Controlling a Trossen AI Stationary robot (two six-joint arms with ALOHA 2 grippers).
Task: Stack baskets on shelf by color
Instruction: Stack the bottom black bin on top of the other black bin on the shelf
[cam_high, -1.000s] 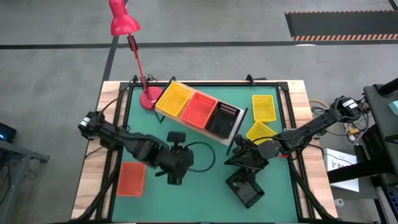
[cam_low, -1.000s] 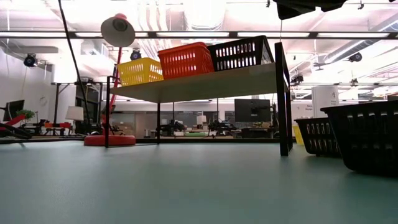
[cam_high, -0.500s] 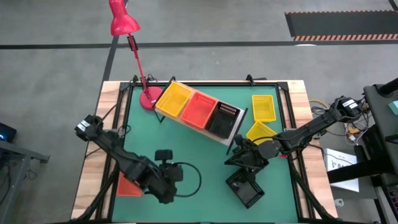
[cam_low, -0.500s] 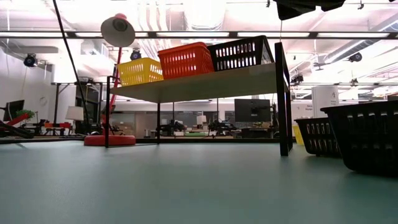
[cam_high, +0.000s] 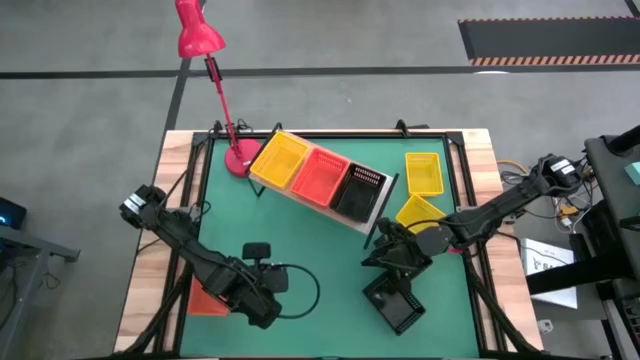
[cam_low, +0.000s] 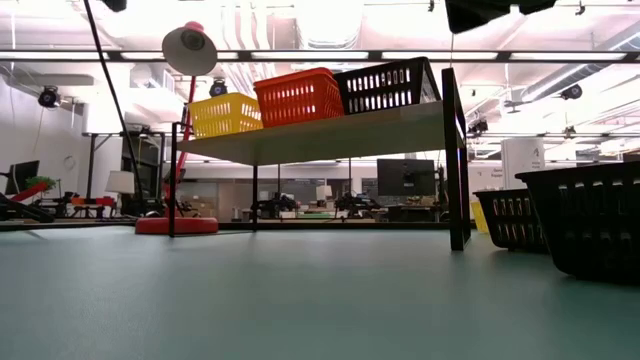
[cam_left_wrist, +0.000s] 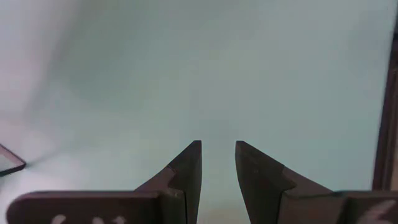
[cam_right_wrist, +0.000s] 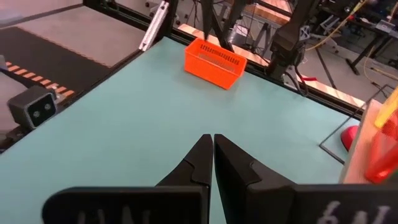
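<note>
Left arm low over the near-left mat beside a loose red-orange basket; right arm parked, shelf part-filled.

Nearest, the left gripper (cam_high: 262, 300) hangs over bare green mat (cam_high: 320, 240), fingers (cam_left_wrist: 186, 171) parted a little with nothing between them; the red-orange basket (cam_high: 207, 298) lies just to its left, half hidden under the arm. Near right, a black basket (cam_high: 395, 305) sits on the mat, and the right gripper (cam_high: 385, 255) waits just beyond it, fingers pressed together and empty. Farther right lie two yellow baskets (cam_high: 422, 172), apart from the shelf. At the far side the shelf (cam_low: 330, 135) carries one yellow, one red-orange and one black basket in a row. The risk I see: those narrowly parted fingers may not straddle the mesh rim, so a descent would shove the light basket away; the arm also hides it from overhead.
</note>
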